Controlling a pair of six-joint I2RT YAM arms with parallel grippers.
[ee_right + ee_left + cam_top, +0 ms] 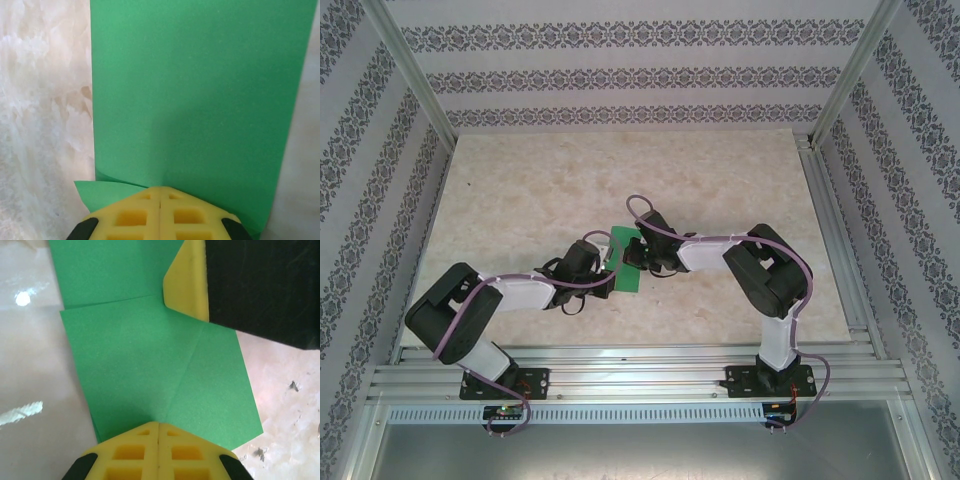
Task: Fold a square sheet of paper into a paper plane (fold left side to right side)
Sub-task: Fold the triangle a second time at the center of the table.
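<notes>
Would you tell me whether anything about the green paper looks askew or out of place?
Yes, the square sheet of paper looks folded askew: in the left wrist view its layers sit at different angles with a slanted crease, and in the right wrist view a small corner pokes out beside the right gripper.

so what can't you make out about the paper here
left wrist: green paper sheet, near edge behind left gripper, upper right part behind right gripper.
right wrist: far edge cut off by the frame.
top external: sheet partly hidden under both grippers; folds too small.
</notes>
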